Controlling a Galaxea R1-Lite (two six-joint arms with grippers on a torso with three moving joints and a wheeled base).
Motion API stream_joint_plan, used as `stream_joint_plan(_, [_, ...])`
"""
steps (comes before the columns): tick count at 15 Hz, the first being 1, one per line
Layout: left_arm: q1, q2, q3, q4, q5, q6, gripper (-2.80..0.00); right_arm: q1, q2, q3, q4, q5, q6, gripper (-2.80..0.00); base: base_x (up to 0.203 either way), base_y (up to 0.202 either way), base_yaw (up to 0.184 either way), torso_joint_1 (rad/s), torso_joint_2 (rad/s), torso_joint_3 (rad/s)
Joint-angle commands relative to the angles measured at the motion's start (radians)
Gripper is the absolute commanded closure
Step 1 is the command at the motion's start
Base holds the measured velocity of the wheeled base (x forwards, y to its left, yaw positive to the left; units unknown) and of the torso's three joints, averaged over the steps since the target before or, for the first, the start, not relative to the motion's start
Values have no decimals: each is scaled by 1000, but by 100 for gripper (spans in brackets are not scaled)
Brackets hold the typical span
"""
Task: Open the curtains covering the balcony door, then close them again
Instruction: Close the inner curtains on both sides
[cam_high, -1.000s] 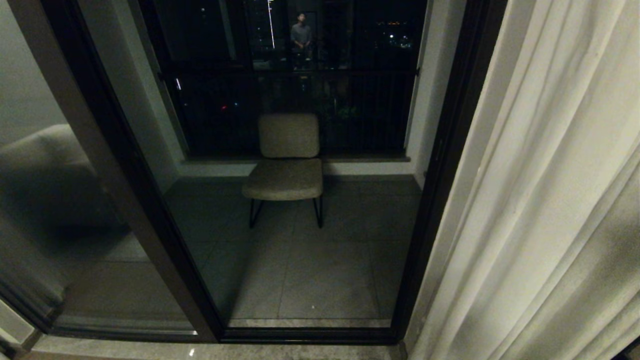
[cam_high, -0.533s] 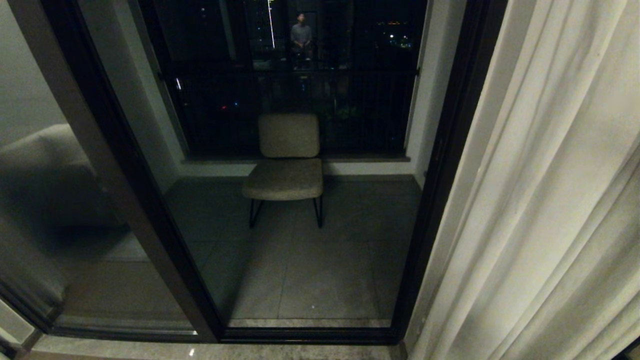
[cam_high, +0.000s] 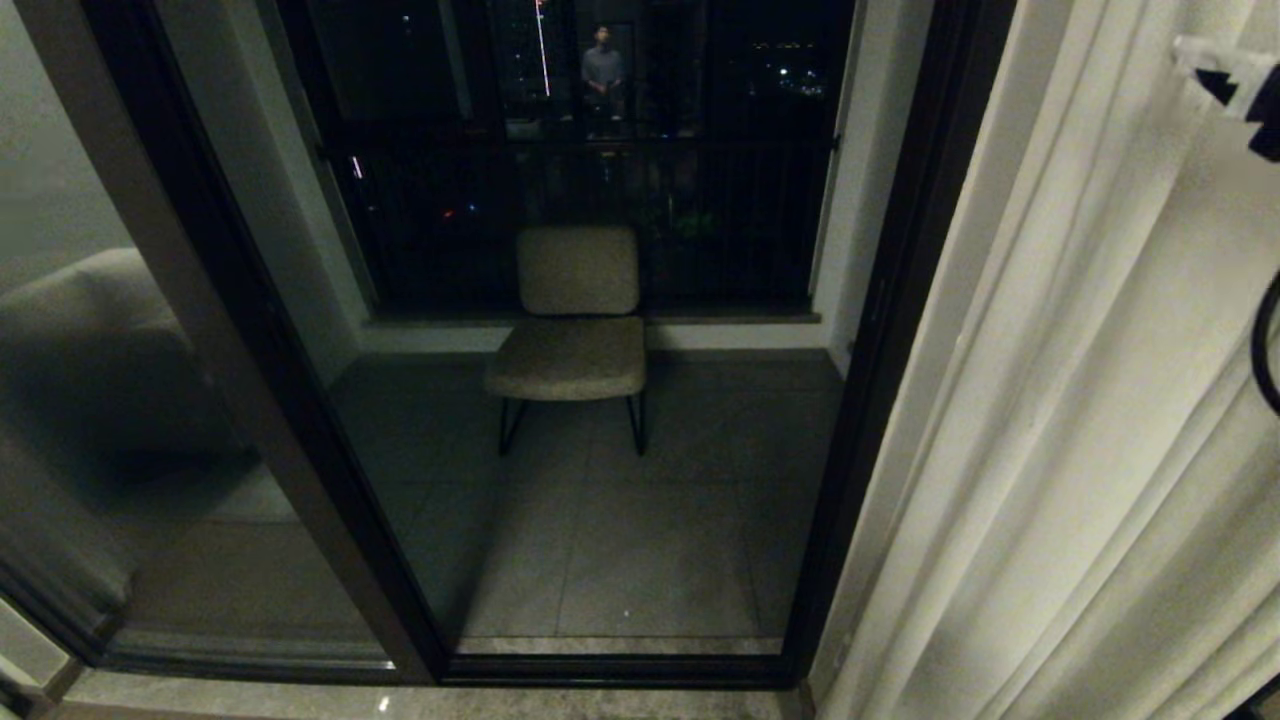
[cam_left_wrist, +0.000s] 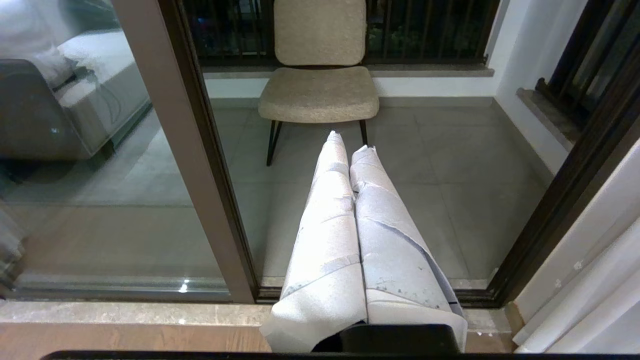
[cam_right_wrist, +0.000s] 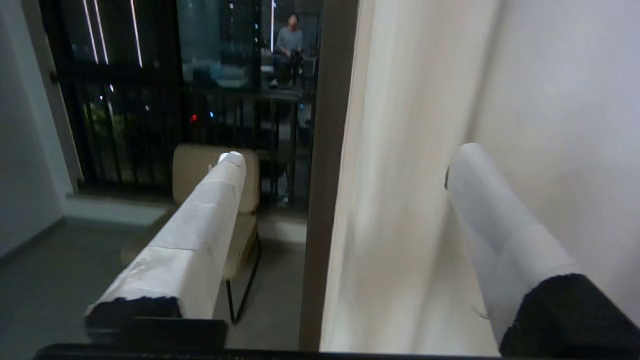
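A cream pleated curtain (cam_high: 1080, 400) hangs gathered at the right of the balcony door (cam_high: 880, 330), whose dark frame and glass stand uncovered. My right gripper (cam_right_wrist: 348, 154) is raised in front of the curtain (cam_right_wrist: 400, 200), open wide, with the curtain's hemmed edge in the gap between its white-wrapped fingers (cam_right_wrist: 200, 235). Nothing is pinched. One finger (cam_high: 1212, 58) pokes into the head view's upper right corner. The left gripper (cam_left_wrist: 350, 145) is shut and empty, held low, pointing at the open doorway, left of the curtain (cam_left_wrist: 600, 280).
A beige chair (cam_high: 575, 320) on thin black legs stands on the balcony tiles beyond the open doorway, in front of a dark railing (cam_high: 600, 200). A person's reflection (cam_high: 603, 70) shows high in the glass. A sofa (cam_high: 90, 350) shows at the left. A stone threshold (cam_left_wrist: 125, 315) runs below the door.
My right arm has risen: its gripper now shows at the head view's upper right edge in front of the curtain, where there was only fabric before. Curtain and door have not moved.
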Motion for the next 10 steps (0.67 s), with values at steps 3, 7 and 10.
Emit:
stream_joint_plan(3, [0,0,0,0,1,0,0,-3,273,-259,-5,-1,21,-280,0,0,0,0,0,0])
stream_joint_plan(7, [0,0,0,0,0,-2,0,-34,406,-414,-2,-16,21,-280,0,0,0,0,0,0])
stream_joint_plan(10, [0,0,0,0,0,-2,0,-69,454,-479,7,-35,16,-280,0,0,0,0,0,0])
